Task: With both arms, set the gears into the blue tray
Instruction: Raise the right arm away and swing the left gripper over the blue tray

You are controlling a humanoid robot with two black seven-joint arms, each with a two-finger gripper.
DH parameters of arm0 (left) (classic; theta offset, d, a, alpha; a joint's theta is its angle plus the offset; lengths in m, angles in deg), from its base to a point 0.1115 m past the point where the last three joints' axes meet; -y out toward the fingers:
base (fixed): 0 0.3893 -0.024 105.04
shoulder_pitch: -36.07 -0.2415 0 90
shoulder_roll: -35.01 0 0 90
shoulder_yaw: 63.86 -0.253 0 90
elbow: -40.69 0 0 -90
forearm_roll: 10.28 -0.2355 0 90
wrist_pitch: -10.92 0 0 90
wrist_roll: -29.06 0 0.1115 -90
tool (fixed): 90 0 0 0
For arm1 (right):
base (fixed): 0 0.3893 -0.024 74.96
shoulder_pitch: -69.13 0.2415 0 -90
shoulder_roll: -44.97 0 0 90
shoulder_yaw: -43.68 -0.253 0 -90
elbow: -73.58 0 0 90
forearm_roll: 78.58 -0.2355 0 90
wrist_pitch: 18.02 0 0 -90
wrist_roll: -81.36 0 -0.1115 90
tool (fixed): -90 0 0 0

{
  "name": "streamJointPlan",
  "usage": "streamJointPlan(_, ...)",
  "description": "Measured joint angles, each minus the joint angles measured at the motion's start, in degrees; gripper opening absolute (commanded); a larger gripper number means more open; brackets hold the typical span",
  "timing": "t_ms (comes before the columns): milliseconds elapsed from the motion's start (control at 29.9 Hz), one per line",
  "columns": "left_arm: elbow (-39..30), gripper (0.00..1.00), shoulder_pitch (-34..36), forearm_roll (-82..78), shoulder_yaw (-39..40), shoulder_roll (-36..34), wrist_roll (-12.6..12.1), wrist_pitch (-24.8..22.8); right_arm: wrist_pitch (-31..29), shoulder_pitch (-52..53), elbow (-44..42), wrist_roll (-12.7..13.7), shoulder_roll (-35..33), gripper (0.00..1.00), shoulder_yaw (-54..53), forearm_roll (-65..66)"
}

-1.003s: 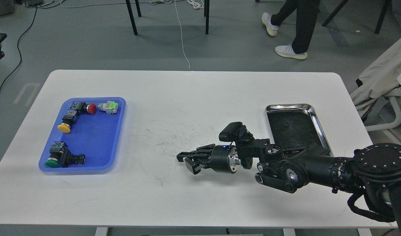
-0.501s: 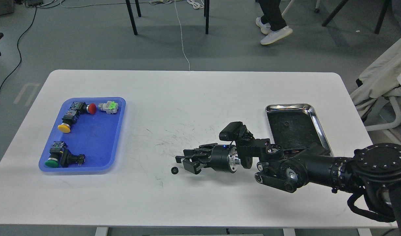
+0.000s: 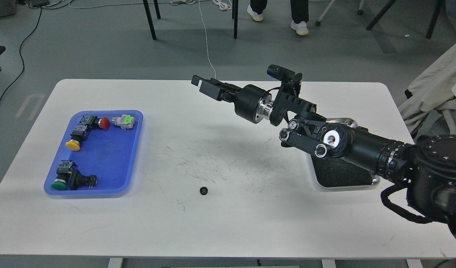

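A single small black gear (image 3: pixel 203 191) lies flat on the white surface (image 3: pixel 228 223), alone on a scuffed patch a little toward the near edge and roughly midway across. Bare surface surrounds it on every side; nothing touches it. The blue tray (image 3: pixel 129 156) sits well apart to its left, close to the surface's left edge, with its long side running away from the viewer. Inside the tray lie push-button switches: a red-capped one (image 3: pixel 101 123) and a green-and-white one (image 3: pixel 124 121) at the far end, a yellow-capped one (image 3: pixel 73 143) along the left rim, and a green-capped one (image 3: pixel 60 183) at the near left corner. The middle and right half of the tray floor is bare blue. Between tray and gear runs a wide open strip of surface.

On the right, a steel tray (image 3: pixel 343 182) with a dark bottom rests near the right edge, mostly hidden beneath the arm; no second gear can be made out in it.

The right arm (image 3: pixel 347 143) comes in from the lower right corner and stretches up and to the left, raised well above the surface, its shadow falling on the scuffed area. Its gripper (image 3: pixel 203 86) points toward the far edge of the surface, well apart from the gear and holding nothing visible; its fingers are parted. The left arm is out of view except for a small part at the left edge
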Motion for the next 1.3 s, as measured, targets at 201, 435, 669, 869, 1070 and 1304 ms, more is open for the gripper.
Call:
streamJointPlan(201, -5.84, 0.98, -0.31, -5.1, -1.83, 0.08, 0.48, 0.22, 0.48, 2.28, -0.55, 0.0, 0.0, 0.74, -6.34, -7.31)
streamJointPlan(435, -14.38, 0.98, -0.34, -17.15, -3.49, 0.27, 0.74, 2.92, 0.48, 5.28, -0.84, 0.0, -3.0, 0.76, -9.05, -16.62)
streamJointPlan(669, -22.31, 0.98, -0.34, -26.11, -7.08, -0.83, 1.09, 4.77, 0.39, 8.29, -0.6, 0.0, -9.32, 0.8, -9.31, -26.02)
streamJointPlan(869, -28.88, 0.99, -0.34, -30.6, -11.61, -3.19, 2.21, 4.39, 0.38, 9.68, -0.5, 0.0, -13.76, 0.8, -9.26, -31.94)
streamJointPlan(1070, -30.29, 0.99, -0.49, -23.93, -11.24, -4.92, 4.62, 1.72, 0.38, 9.87, -0.26, 0.21, -16.93, 0.81, -9.11, -33.9)
streamJointPlan(1304, -30.76, 0.98, -3.26, -14.41, -11.07, -4.97, 10.57, 13.15, 0.42, 9.88, -0.37, 0.8, -18.18, 0.81, -8.8, -36.16)
